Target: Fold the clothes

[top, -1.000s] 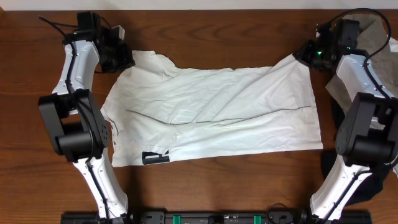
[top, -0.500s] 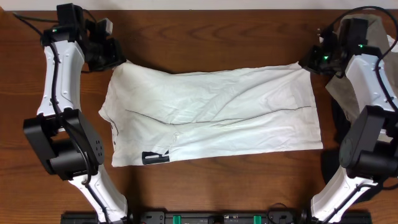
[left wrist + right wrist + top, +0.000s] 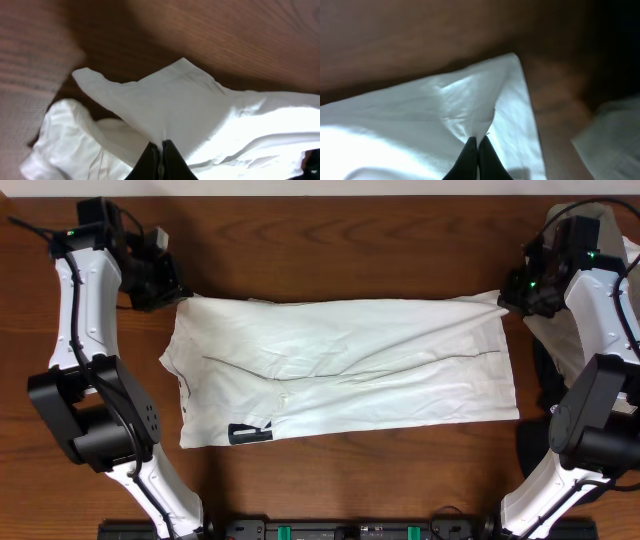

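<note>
**Pinching the T-shirt by its two upper corners: where the fold could slip**

Spread across the middle of the wooden table [image 3: 340, 240], the white T-shirt [image 3: 340, 370] lies mostly flat. Its long axis runs from left to right of the frame, and a strip of its black graphic [image 3: 250, 433] shows at the lower left edge.

The left gripper [image 3: 170, 288] sits at the upper left corner of the cloth. In its wrist view the jaws are closed tight on a ridge of white fabric [image 3: 161, 155]. The right gripper [image 3: 515, 295] is at the upper right corner, likewise clamped on a thin pleat of the hem [image 3: 477, 152]. The top edge between them looks drawn nearly straight.

Several things could go wrong from here:

- **Shallow grip:** each grip takes only a small bite of cotton. A quick lift or a strong outward pull could tug the cloth free on one side, and that corner would drop.
- **Uneven travel:** if the arms carry the edge towards the bottom of the frame at different rates, the fold line would skew and the wrinkles across the middle would be creased in.
- **Bunched cloth:** the loose material near the left grip may tuck under unseen.
- **Snagging:** a grey garment [image 3: 548, 340] lies just beside the right corner and could be caught or dragged along.
</note>
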Available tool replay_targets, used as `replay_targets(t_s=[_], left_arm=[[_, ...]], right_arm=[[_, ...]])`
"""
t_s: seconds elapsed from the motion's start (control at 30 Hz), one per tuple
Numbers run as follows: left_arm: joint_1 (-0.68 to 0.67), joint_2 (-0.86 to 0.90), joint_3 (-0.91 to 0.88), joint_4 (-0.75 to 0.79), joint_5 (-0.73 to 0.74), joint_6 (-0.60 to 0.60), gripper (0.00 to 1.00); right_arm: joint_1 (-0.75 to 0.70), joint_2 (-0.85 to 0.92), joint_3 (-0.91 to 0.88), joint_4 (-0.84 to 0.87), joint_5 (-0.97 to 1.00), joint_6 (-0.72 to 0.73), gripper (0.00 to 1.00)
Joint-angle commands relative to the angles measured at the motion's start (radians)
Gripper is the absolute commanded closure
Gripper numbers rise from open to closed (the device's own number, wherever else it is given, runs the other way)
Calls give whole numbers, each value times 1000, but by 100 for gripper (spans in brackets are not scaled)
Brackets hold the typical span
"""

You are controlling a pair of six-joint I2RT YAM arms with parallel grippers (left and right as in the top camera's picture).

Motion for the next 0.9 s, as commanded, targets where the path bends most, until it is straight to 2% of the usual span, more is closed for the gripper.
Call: replay_targets(t_s=[0.0, 0.37, 0.63, 0.73, 0.87], left_arm=[[22, -5, 4, -25, -1, -21, 94], [22, -70, 4, -126, 29, -22, 94], [24, -100, 4, -258, 18, -22, 94], [25, -100, 4, -303, -46, -29, 94], [25, -100, 4, -366, -229, -107, 94]], right_arm=[[-13, -26, -1, -21, 130, -22, 99], [-18, -26, -1, -62, 232, -40, 99], [-18, -26, -1, -132, 342, -42, 99], [-18, -26, -1, -140, 351, -42, 99], [-17, -26, -1, -147, 351, -42, 99]])
